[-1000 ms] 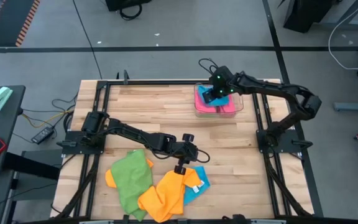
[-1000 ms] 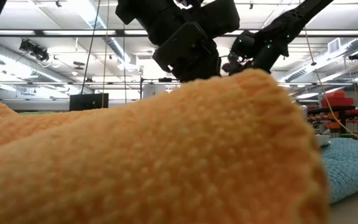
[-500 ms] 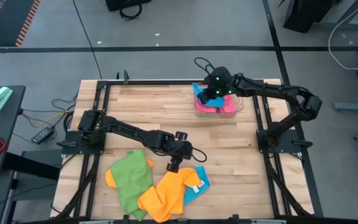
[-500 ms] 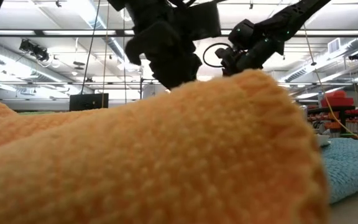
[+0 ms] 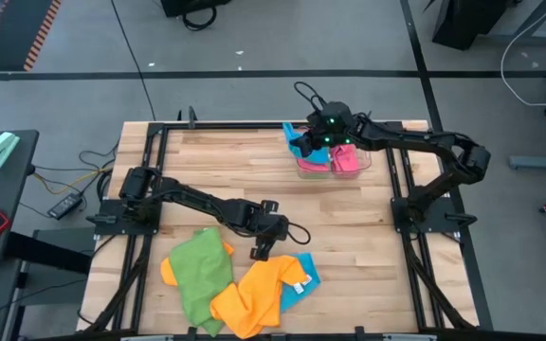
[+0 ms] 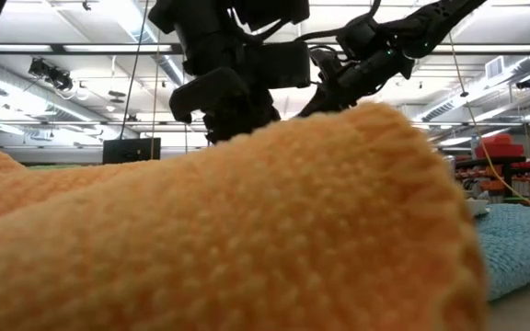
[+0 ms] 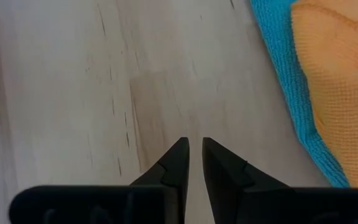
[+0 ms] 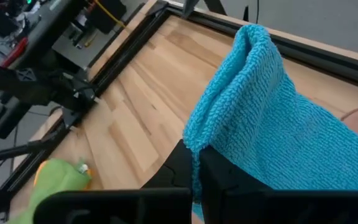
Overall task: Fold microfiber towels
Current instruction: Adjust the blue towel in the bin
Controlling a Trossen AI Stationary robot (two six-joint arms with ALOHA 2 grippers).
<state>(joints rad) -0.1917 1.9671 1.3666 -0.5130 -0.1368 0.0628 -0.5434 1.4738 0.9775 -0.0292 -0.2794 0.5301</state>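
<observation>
My right gripper is shut on a sky-blue towel over the left rim of the clear tray at the far right. A pink towel lies in that tray. A heap of towels lies at the table's near edge: green, orange and another blue one. My left gripper points down at bare wood just beyond that heap's far edge. Its fingertips are a narrow slit apart with nothing between them. My right gripper pinches a folded edge of the sky-blue towel between its two fingers, in more than one layer. The fingers slant down from the table's right side. The towel bunches up past the fingertips and is raised above the tray; its lower end is hidden by the gripper.
Black frame rails run along the table's left and right sides. Bare wood lies between the tray and the heap. In the low view the orange towel fills the foreground.
My right gripper has risen and gone toward the table's left edge, tipping up, drawing the sky-blue towel up out of the tray while the pink one stays in it. My left gripper has moved off the orange towel's tip toward the table's left, over bare wood.
</observation>
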